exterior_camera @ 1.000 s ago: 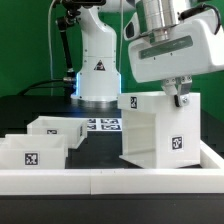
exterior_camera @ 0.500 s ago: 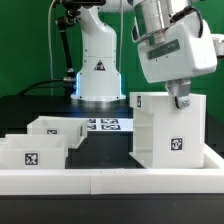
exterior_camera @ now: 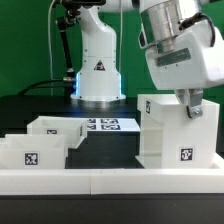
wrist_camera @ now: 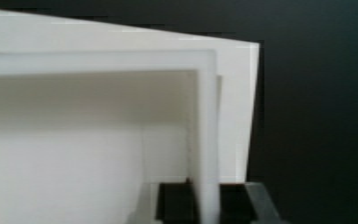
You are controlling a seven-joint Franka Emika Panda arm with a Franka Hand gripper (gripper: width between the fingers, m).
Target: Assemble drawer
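Observation:
The tall white drawer housing stands upright on the black table at the exterior view's right, its tag facing front. My gripper is shut on the top of the housing's front wall. In the wrist view the thin white wall runs between my two dark fingers, and my gripper closes on it. Two shallow white trays stand at the exterior view's left, one further back and one in front, each with a tag. They are apart from the housing.
A long low white rail runs along the front edge of the table. The marker board lies flat behind the trays. The arm's white base stands at the back middle.
My gripper has moved toward the exterior view's right with the housing in it. The housing has slid right and now stands straighter. The trays have not moved.

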